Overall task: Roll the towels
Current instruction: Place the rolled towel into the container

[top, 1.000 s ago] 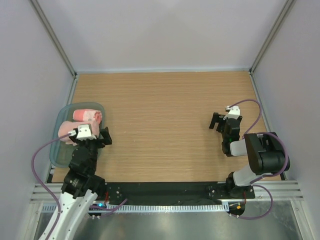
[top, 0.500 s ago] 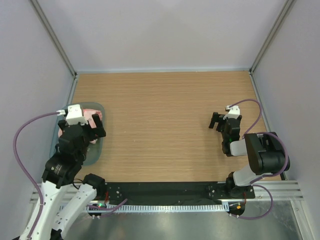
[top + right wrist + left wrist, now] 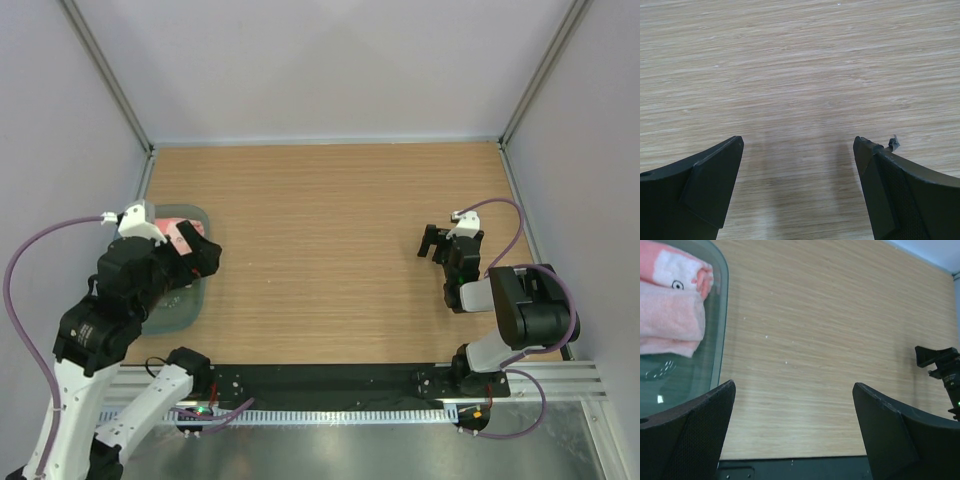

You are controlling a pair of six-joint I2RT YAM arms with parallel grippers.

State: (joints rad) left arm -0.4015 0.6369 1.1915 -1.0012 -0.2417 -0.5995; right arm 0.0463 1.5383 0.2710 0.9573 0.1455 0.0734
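Two rolled salmon-pink towels (image 3: 670,315) lie in the translucent grey-green tray (image 3: 721,325) at the table's left edge. The upper one shows a white band with a small round mark. In the top view my left arm hides most of them and only a pink corner (image 3: 183,238) shows. My left gripper (image 3: 203,256) is open and empty, raised above the tray's right rim; in its wrist view (image 3: 794,385) it looks over bare wood. My right gripper (image 3: 431,243) is open and empty, low over the wood at the right, also in its wrist view (image 3: 798,140).
The tray (image 3: 178,308) sits near the left wall and the table's near edge. A black base strip (image 3: 330,378) runs along the near edge. Grey walls close in the table on three sides. The right arm's purple cable (image 3: 500,208) loops by the right wall.
My left arm has risen, lifting its open gripper away from the towels in the tray. The right arm has not moved.
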